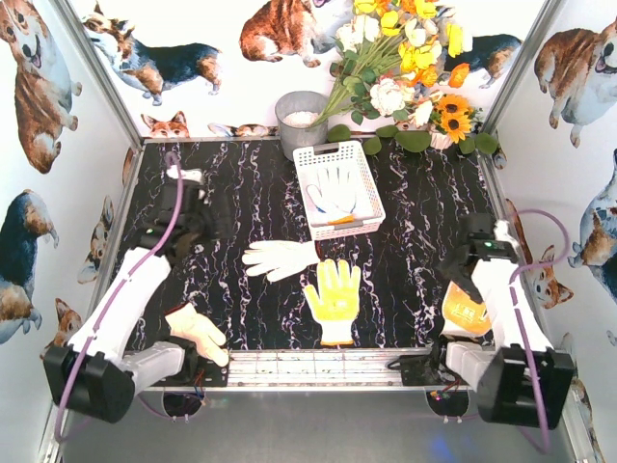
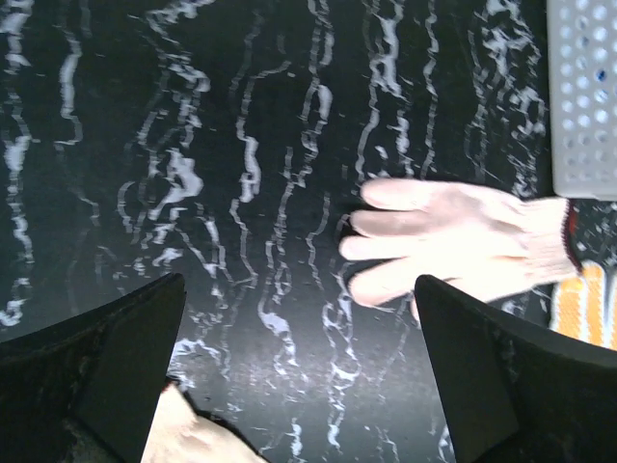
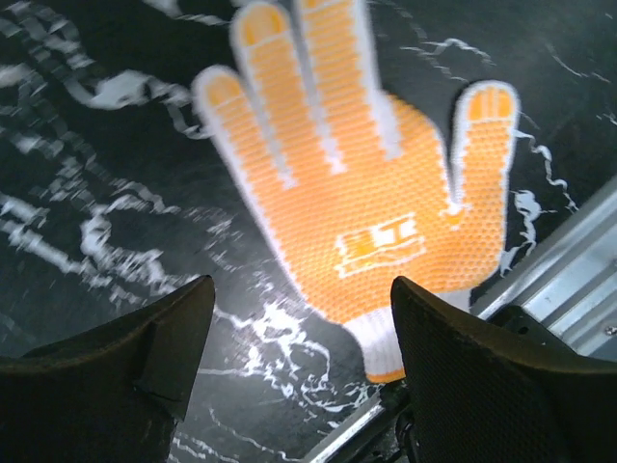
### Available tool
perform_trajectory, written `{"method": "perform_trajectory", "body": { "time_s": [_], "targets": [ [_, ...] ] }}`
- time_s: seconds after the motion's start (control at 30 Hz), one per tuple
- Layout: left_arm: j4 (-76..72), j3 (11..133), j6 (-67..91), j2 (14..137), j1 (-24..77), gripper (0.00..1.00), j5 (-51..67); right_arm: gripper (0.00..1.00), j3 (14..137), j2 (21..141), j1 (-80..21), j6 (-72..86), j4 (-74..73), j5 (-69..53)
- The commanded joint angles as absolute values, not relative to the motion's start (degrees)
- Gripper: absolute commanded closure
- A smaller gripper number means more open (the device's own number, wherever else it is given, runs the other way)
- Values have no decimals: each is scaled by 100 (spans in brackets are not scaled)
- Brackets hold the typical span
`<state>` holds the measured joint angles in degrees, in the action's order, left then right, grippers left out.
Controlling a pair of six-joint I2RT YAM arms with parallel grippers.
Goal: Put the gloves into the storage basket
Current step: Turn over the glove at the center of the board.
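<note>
Top view, upper centre: the storage basket (image 1: 328,150) stands on the black marbled table (image 1: 231,193). It holds 1 pale glove (image 1: 335,191), palm flat, its orange cuff at the basket's lower end.

4 gloves lie outside the basket:
- White glove (image 1: 280,258): centre of frame, near the basket's lower left corner.
- Yellow dotted glove (image 1: 335,294): just beside the white glove at its lower right, fingers pointing up the frame.
- Cream glove (image 1: 196,331): lower left, by the left arm's base.
- Orange dotted glove (image 1: 466,313): lower right, partly hidden under the right arm.

Left gripper (image 2: 299,386): jaws spread wide with nothing between them, over bare table. The white glove lies beyond its right finger.

Right gripper (image 3: 301,376): jaws apart and holding nothing. The orange dotted glove lies flat just past them.

Top edge: grey bucket (image 1: 301,118), flowers (image 1: 405,58).
</note>
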<state>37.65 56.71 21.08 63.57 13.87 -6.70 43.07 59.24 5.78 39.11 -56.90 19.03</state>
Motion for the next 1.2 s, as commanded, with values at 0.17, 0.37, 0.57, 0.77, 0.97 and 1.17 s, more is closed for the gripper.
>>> {"method": "perform_trajectory", "body": {
  "time_s": [0.17, 0.37, 0.57, 0.77, 0.97, 1.17],
  "targets": [
    [3112, 5134, 1393, 6177, 769, 0, -484, 17, 4087, 6803, 1379, 3849, -4958, 2091],
    [3026, 5106, 1231, 6170, 754, 0, -550, 20, 4168, 7478, 1443, 3789, -4606, 1705],
    [2973, 5087, 1248, 6118, 747, 0, -399, 31, 4002, 7975, 1441, 4046, -4196, 1114],
    [2970, 5080, 1239, 6143, 747, 0, -416, 58, 3864, 8200, 1441, 4097, -3925, 663],
    [2995, 5080, 1222, 6198, 739, 0, -500, 87, 3694, 8075, 1442, 4067, -3740, 315],
    [2987, 5082, 1222, 6219, 721, 0, -560, 100, 3934, 7605, 1362, 4032, -4003, -464]
  ]
}}
